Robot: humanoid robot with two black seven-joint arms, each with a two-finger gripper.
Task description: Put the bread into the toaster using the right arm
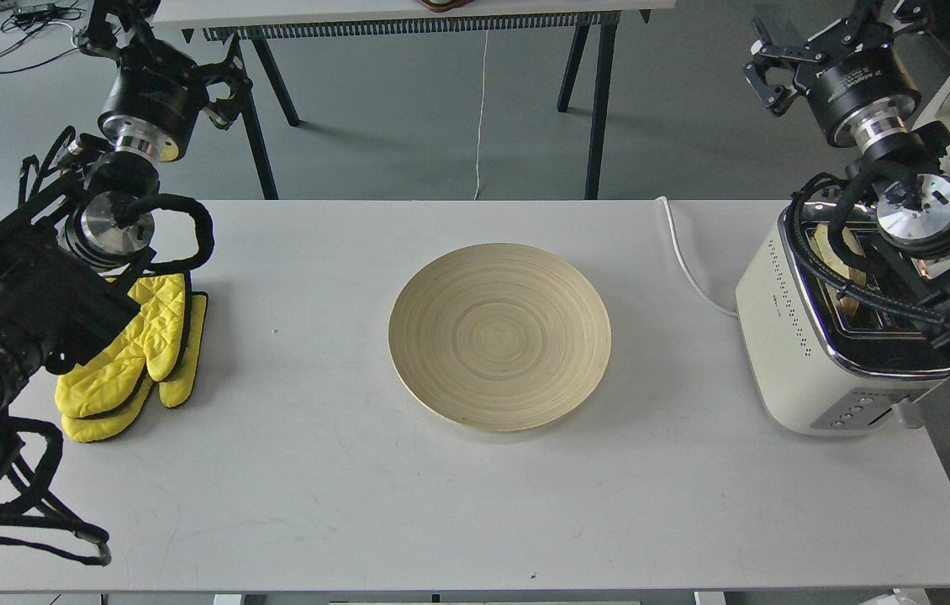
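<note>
The cream-white toaster (786, 336) stands at the table's right end. The bread (828, 250) stands in its left slot, and only a pale sliver shows behind my right arm's cables. My right arm crosses over the toaster's chrome top. My right gripper (765, 67) is raised behind the table's far edge, well above and apart from the toaster, with its fingers spread and nothing in them. My left gripper (229, 84) is held high at the far left, above the mitts, with its fingers apart and nothing in them.
A round bamboo plate (499, 336) with nothing on it sits mid-table. Yellow oven mitts (130, 361) lie at the left under my left arm. The toaster's white cord (685, 269) runs off the back edge. A black-legged table (593, 101) stands behind.
</note>
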